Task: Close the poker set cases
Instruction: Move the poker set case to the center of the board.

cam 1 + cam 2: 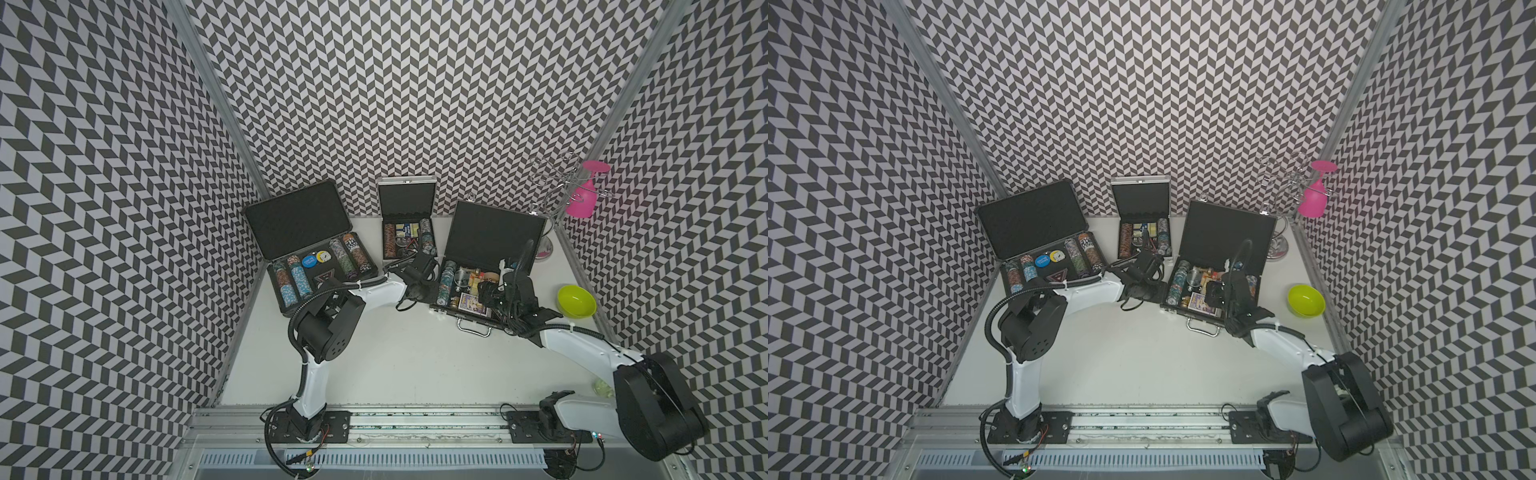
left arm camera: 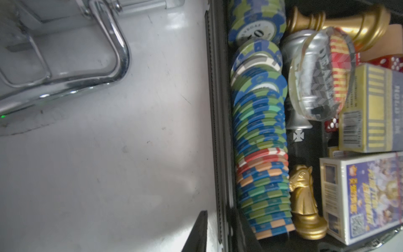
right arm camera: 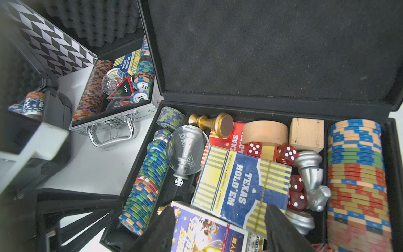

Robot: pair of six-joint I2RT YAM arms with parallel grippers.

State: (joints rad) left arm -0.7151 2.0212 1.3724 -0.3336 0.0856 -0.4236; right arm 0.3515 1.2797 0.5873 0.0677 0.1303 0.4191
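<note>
All three poker set cases stand with lids up at the back of the table. The large ribbed black one (image 1: 297,218) is on the left. The small silver one (image 1: 406,197) (image 3: 113,135) is in the middle. The medium black one (image 1: 494,232) (image 3: 272,50) is on the right, full of chips, card boxes and chess pieces. My left gripper (image 1: 426,295) (image 2: 222,240) sits low at the medium case's left wall (image 2: 218,109), one finger outside it with a sliver of table showing between. My right gripper (image 1: 488,291) (image 3: 220,235) hovers open over that case's card boxes, holding nothing.
A lime green bowl (image 1: 577,301) lies right of the medium case. Behind it a wire rack (image 1: 552,178) holds a pink glass (image 1: 584,195). Patterned walls close in on three sides. The medium case's silver handle (image 1: 473,328) juts toward the front.
</note>
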